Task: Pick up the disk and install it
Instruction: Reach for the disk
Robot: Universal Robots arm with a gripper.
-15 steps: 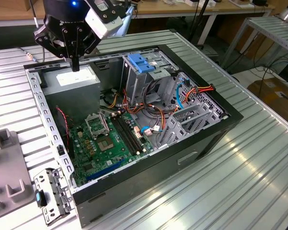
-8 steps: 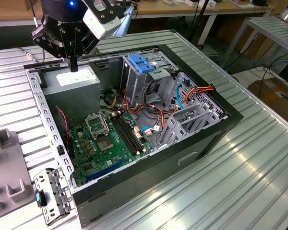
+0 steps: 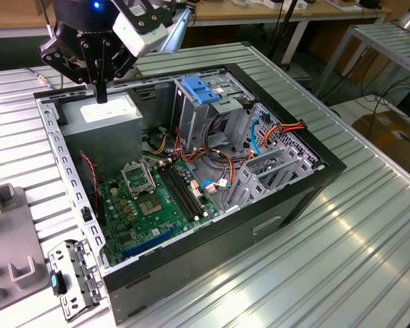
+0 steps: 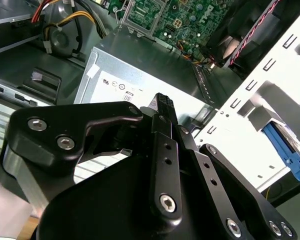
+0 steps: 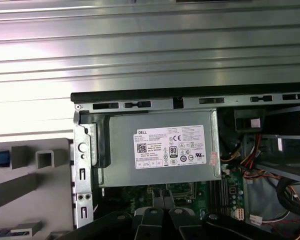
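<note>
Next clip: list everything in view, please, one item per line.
computer case: one, black, open, middle of the exterior view.
motherboard: one, green, on the case floor.
power supply: one, grey with white sticker, in the case's corner beside the motherboard.
plastic bracket: one, light blue, atop the drive cage.
cables: several, orange, red, yellow, blue, between motherboard and cage.
table: one, ribbed silver, under everything.
fixture: one, grey, on the table at the exterior view's left.
metal plate: one, silver with blue tab, beside the case's near corner.
end effector: one, black, shut and empty, above the power supply.
</note>
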